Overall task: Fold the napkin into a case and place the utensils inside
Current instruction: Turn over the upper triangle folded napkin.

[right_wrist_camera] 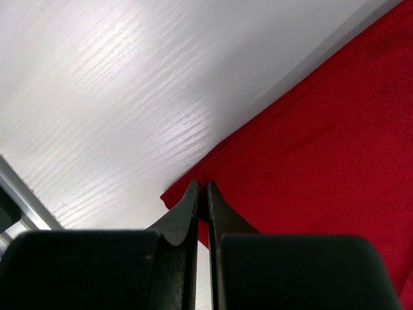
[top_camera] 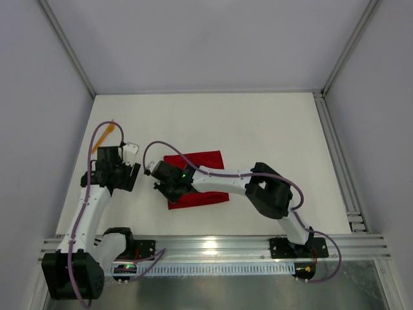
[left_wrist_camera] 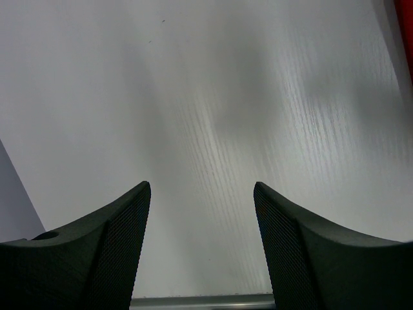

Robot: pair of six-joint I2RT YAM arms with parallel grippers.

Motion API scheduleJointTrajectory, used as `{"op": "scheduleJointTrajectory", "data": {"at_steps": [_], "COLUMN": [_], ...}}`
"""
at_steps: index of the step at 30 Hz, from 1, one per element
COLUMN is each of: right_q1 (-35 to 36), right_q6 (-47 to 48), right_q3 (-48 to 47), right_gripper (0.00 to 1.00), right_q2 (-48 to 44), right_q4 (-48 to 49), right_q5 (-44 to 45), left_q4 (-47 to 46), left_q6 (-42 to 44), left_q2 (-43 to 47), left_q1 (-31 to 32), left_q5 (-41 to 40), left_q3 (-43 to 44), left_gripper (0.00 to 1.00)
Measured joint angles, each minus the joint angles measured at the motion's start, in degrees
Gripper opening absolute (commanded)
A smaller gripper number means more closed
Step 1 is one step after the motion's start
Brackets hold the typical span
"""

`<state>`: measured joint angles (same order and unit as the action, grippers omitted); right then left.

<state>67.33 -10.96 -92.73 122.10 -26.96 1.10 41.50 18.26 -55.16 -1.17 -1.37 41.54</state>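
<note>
The red napkin (top_camera: 201,169) lies flat in the middle of the table, partly under my right arm. My right gripper (top_camera: 166,191) sits at the napkin's near-left corner. In the right wrist view the gripper (right_wrist_camera: 202,187) is shut, pinching a raised fold at the edge of the napkin (right_wrist_camera: 310,142). A slim orange utensil (top_camera: 105,137) lies at the far left, partly behind a purple cable. My left gripper (top_camera: 129,177) hovers left of the napkin. It stands open (left_wrist_camera: 201,194) over bare table, with a sliver of the napkin (left_wrist_camera: 408,19) at the top right.
A metal rail (top_camera: 213,244) runs along the near table edge and another rail (top_camera: 335,155) along the right side. Grey walls enclose the table on the left, back and right. Purple cables loop over both arms.
</note>
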Motion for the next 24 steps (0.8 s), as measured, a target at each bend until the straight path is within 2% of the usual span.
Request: {"op": "scheduleJointTrajectory", "data": {"at_steps": [18,22,24], "right_q1": [0.0,0.0,0.0], "right_q6": [-5.3,-5.8,-6.0], "right_q3": [2.8,2.8,2.8], "right_gripper": [0.04,0.10,0.20], "right_q2": [-1.6,-1.6,-1.6], "right_q4": [-0.1,-0.1,-0.1], "right_q5": [-6.0,-6.0,-6.3], "left_q4": [0.1,0.1,0.1], "left_q6": [0.1,0.1,0.2], "left_q2": [0.0,0.0,0.0], "left_q1": [0.0,0.0,0.0], "left_q5": [0.1,0.1,0.6], "left_q3": [0.0,0.0,0.0], "left_gripper": [0.67,0.67,0.67]}}
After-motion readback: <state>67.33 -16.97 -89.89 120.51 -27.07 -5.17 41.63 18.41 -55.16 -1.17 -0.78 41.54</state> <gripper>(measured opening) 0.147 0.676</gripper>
